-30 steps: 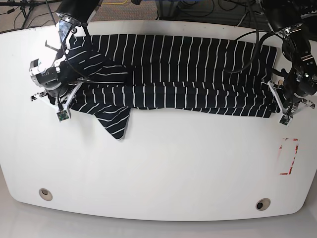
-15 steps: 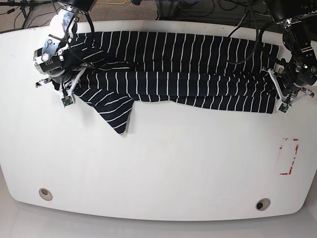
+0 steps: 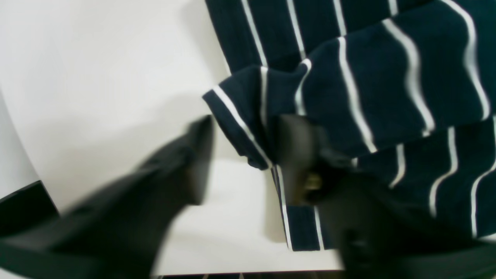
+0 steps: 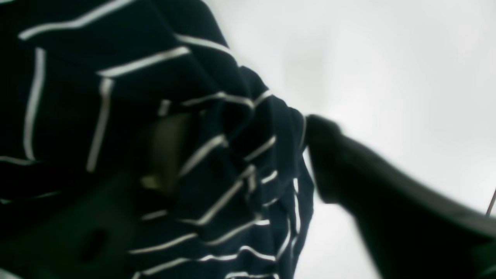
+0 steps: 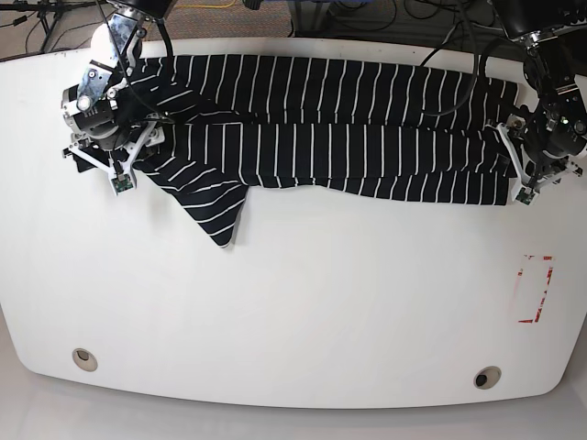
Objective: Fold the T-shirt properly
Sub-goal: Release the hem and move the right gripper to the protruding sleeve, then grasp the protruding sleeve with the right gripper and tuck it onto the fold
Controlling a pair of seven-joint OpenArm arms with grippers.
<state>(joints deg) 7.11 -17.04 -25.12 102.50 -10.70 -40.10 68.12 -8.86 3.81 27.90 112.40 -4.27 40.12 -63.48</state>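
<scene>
Base view, soft striped T-shirt [image 5: 330, 128], long folded band

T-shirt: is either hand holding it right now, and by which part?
Neither grips the T-shirt. The left hand and right hand are both open, each with an end of the cloth loose inside it.

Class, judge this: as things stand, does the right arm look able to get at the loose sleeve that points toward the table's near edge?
Probably yes: the sleeve lies flat and uncovered beside the right tool.

T-shirt [image 5: 330, 128] spanning far table [image 5: 293, 302] edge, near half open
</scene>
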